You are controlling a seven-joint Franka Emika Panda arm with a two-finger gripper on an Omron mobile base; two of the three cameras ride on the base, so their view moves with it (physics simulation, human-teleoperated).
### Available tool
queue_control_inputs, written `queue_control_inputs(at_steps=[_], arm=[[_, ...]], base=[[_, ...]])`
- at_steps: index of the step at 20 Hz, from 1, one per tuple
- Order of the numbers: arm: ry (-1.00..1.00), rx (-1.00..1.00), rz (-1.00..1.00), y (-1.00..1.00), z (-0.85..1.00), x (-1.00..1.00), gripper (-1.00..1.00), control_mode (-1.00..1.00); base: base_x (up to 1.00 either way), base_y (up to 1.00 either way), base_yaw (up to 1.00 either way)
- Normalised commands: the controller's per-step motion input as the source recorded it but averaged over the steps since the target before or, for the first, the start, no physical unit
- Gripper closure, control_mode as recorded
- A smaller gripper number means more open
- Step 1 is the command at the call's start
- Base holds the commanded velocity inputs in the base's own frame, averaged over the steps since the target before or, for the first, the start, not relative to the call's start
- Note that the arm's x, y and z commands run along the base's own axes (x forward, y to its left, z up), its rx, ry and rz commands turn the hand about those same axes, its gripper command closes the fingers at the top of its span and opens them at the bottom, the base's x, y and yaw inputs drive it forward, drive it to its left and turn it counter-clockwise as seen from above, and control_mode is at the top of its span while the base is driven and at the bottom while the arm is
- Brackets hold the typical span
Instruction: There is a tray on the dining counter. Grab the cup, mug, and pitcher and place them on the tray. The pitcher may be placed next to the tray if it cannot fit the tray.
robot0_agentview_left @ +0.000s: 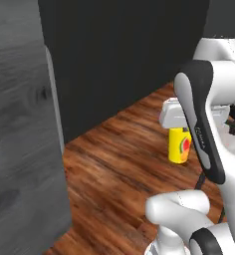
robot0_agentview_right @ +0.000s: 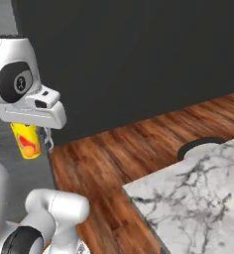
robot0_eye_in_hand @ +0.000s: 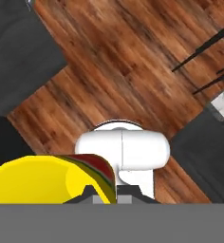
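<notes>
In the hand view the yellow cup (robot0_eye_in_hand: 42,180) sits at about 7 o'clock, pressed right against the claw (robot0_eye_in_hand: 111,193), its red-orange mark curving along the near edge. The claw is closed tight on the cup, holding it up in the air above the wooden floor (robot0_eye_in_hand: 128,52). In the left base view the cup (robot0_agentview_left: 179,145) hangs upright under the white hand at about 3 o'clock; in the right base view it (robot0_agentview_right: 26,140) hangs at 9 o'clock. Farther off, a corner of the marble dining surface (robot0_agentview_right: 198,198) lies at 4 o'clock, well apart from the cup. Beyond stands a dark wall (robot0_agentview_right: 139,54)
</notes>
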Motion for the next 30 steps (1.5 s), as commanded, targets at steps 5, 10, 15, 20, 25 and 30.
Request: queue_control_inputs(at_steps=[5,10,15,20,25,30], arm=[[0.00,0.00,0.00,0.00,0.00,0.00,1.00,1.00],[0.00,0.00,0.00,0.00,0.00,0.00,1.00,1.00],[0.00,0.00,0.00,0.00,0.00,0.00,1.00,1.00],[0.00,0.00,0.00,0.00,0.00,0.00,1.00,1.00],[0.00,0.00,0.00,0.00,0.00,0.00,1.00,1.00],[0.00,0.00,0.00,0.00,0.00,0.00,1.00,1.00]], base=[[0.00,0.00,-0.88],[0.02,0.11,-0.79],[0.01,0.20,-0.76],[0.01,0.37,-0.60],[0.21,0.59,-0.35],[0.18,0.74,-0.13]])
